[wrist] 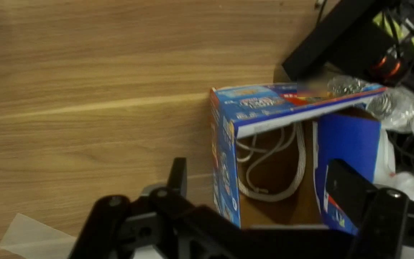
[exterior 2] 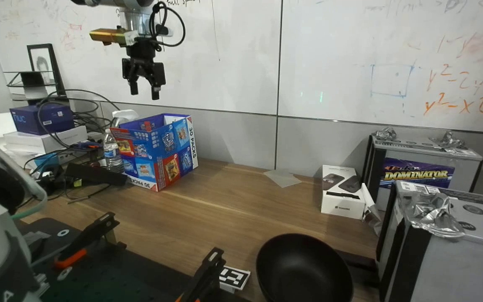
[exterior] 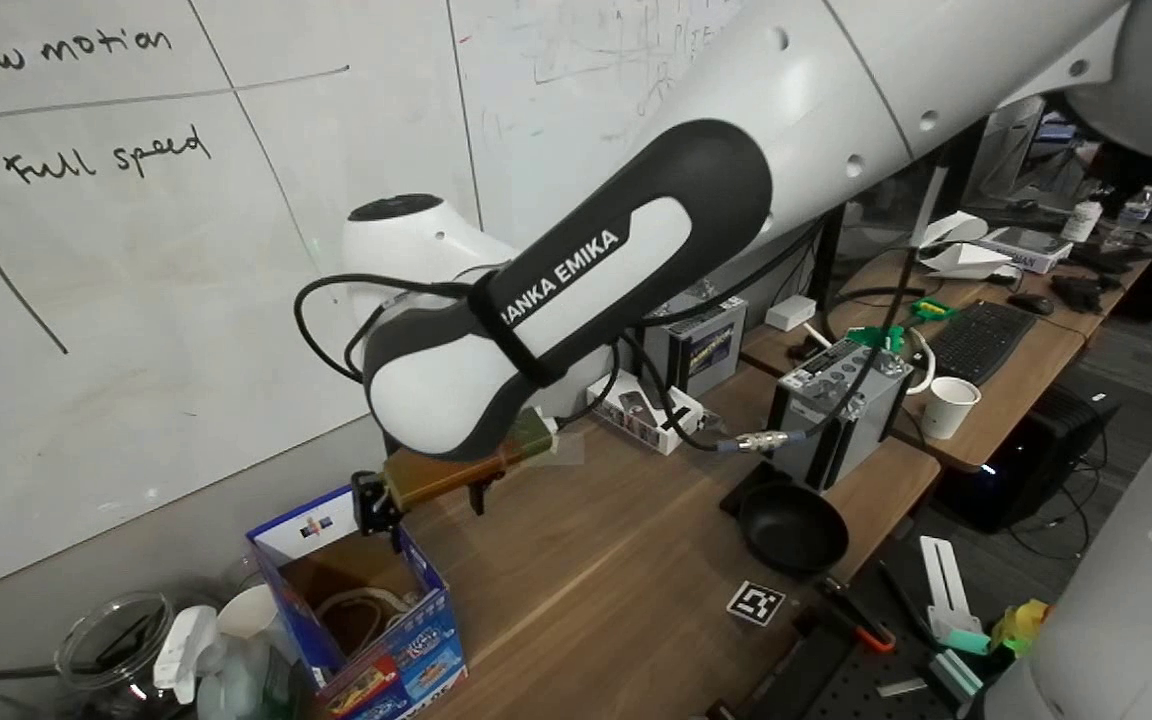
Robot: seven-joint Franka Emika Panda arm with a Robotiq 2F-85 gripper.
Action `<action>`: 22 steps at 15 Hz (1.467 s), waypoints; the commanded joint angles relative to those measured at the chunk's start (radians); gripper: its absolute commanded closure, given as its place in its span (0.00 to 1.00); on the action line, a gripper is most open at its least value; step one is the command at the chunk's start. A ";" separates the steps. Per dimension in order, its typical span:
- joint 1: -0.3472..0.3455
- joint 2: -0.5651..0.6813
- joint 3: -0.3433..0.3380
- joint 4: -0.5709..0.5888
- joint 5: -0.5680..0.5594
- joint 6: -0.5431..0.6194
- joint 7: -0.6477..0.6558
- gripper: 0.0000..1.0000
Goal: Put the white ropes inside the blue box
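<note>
White ropes [wrist: 301, 158]: wrist view, I see loops inside the blue box [wrist: 226, 162].
Gripper [exterior 2: 144, 92]: in an exterior view, spread, empty, above the box.
Ropes in box: in an exterior view too; done, I'd judge, maybe only retreat left.

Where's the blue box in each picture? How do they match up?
In an exterior view: blue box at lower left, its open top showing.
In an exterior view: blue box left of centre, printed sides showing.
In the wrist view: blue box right of centre, seen from above, white ropes inside.
Shared landmark: the wooden tabletop, stretching right of the box in both exterior views, left in the wrist view.
</note>
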 commanded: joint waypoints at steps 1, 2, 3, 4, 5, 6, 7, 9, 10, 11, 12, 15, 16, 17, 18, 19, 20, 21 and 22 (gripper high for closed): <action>-0.164 -0.138 0.113 -0.031 0.123 -0.217 -0.271 0.00; -0.188 -0.178 0.112 -0.035 0.144 -0.279 -0.344 0.00; -0.206 -0.221 0.101 -0.044 0.169 -0.328 -0.416 0.00; -0.217 -0.281 0.074 -0.064 0.198 -0.372 -0.486 0.00; -0.064 -0.331 -0.114 -0.074 0.217 -0.420 -0.557 0.00; -0.054 -0.373 -0.159 -0.090 0.212 -0.466 -0.615 0.00; -0.008 -0.411 -0.238 -0.104 0.190 -0.512 -0.660 0.00; 0.082 -0.502 -0.396 -0.146 0.141 -0.566 -0.733 0.00; 0.114 -0.560 -0.463 -0.178 0.123 -0.558 -0.752 0.00; 0.134 -0.615 -0.518 -0.208 0.110 -0.536 -0.755 0.00; 0.149 -0.668 -0.564 -0.235 0.083 -0.523 -0.749 0.00; 0.175 -0.836 -0.673 -0.314 0.020 -0.514 -0.757 0.00; 0.178 -0.893 -0.702 -0.337 -0.002 -0.524 -0.766 0.00; 0.178 -0.950 -0.726 -0.357 -0.022 -0.542 -0.773 0.00; 0.177 -1.008 -0.747 -0.380 -0.036 -0.558 -0.777 0.00; 0.175 -1.043 -0.763 -0.389 -0.046 -0.567 -0.775 0.00; 0.173 -1.081 -0.778 -0.401 -0.054 -0.578 -0.778 0.00; 0.172 -1.110 -0.790 -0.407 -0.061 -0.589 -0.779 0.00; 0.169 -1.134 -0.802 -0.411 -0.066 -0.601 -0.777 0.00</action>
